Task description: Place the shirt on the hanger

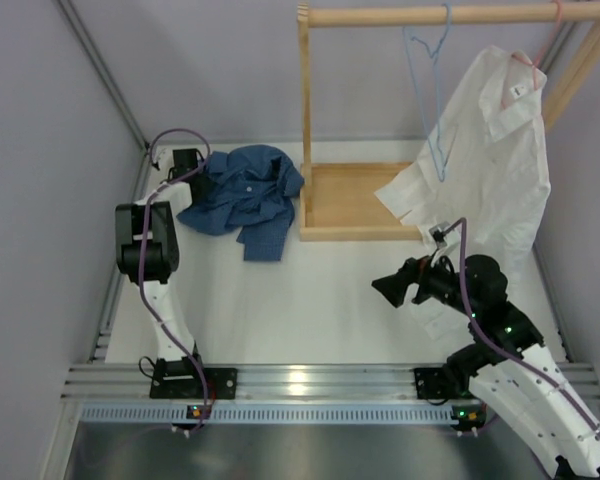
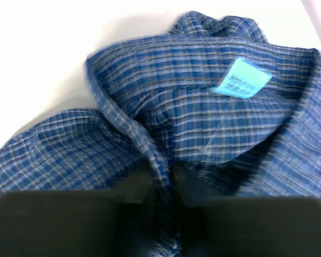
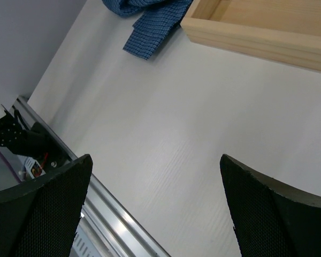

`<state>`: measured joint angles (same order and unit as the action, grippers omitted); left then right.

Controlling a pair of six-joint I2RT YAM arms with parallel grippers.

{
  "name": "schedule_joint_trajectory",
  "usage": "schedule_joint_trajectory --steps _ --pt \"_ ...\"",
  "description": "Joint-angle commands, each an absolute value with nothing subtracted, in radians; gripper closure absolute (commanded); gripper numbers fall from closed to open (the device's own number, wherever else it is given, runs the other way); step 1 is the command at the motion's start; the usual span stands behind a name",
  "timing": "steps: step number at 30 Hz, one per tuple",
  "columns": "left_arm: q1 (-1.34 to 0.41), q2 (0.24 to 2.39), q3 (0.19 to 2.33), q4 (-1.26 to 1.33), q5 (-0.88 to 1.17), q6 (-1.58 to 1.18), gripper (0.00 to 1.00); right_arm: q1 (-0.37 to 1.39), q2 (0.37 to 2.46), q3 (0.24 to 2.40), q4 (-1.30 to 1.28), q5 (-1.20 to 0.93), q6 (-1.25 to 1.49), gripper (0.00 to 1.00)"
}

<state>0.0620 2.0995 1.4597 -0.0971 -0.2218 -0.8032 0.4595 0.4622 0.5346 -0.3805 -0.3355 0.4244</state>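
Observation:
The dark blue checked shirt (image 1: 244, 198) lies crumpled on the table at the back left, beside the wooden rack's base. My left gripper (image 1: 193, 170) is at its left edge. In the left wrist view the jaws are shut on a fold of the shirt (image 2: 203, 118) by the collar, near a light blue label (image 2: 243, 78). The light blue wire hanger (image 1: 427, 95) hangs by its hook from the wooden rail (image 1: 430, 15). My right gripper (image 1: 388, 290) is open and empty above bare table; a shirt sleeve (image 3: 152, 32) shows at the top of its view.
A white collared shirt (image 1: 490, 160) hangs on a pink hanger (image 1: 535, 62) at the rail's right end. The wooden rack base (image 1: 355, 205) stands mid-back, also in the right wrist view (image 3: 257, 32). Grey walls close both sides. An aluminium rail (image 1: 310, 385) runs along the near edge.

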Motion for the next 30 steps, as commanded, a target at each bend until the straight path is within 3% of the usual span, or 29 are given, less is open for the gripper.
schedule_joint_trajectory --steps 1,2,7,11,16,19,25,30 --pt "0.055 2.059 1.49 -0.009 -0.153 -0.793 0.92 0.448 0.492 0.523 -0.282 -0.356 0.442 0.01" --pt "0.058 2.021 1.477 -0.011 -0.138 -0.795 1.0 0.448 0.5 0.522 -0.272 -0.351 0.445 0.01" --pt "0.052 1.8 1.324 -0.012 -0.013 -0.695 1.0 0.448 0.548 0.526 -0.23 -0.368 0.46 0.01" --pt "0.0 1.462 1.172 -0.11 0.117 -0.577 1.0 0.448 0.571 0.54 -0.209 -0.368 0.459 0.01" --pt "-0.446 1.178 1.126 -0.377 -0.113 -0.322 1.0 0.448 0.591 0.609 -0.221 -0.383 0.428 0.01" --pt "-0.588 1.053 1.088 -0.436 0.051 -0.31 1.0 0.448 0.595 0.676 -0.274 -0.39 0.388 0.01" --pt "-0.788 0.813 0.927 -0.48 0.138 -0.414 1.0 0.448 0.568 0.723 -0.353 -0.393 0.386 0.01" --pt "-0.885 0.75 0.738 -0.327 0.181 -0.524 1.0 0.451 0.558 0.591 -0.231 -0.537 0.474 0.01"
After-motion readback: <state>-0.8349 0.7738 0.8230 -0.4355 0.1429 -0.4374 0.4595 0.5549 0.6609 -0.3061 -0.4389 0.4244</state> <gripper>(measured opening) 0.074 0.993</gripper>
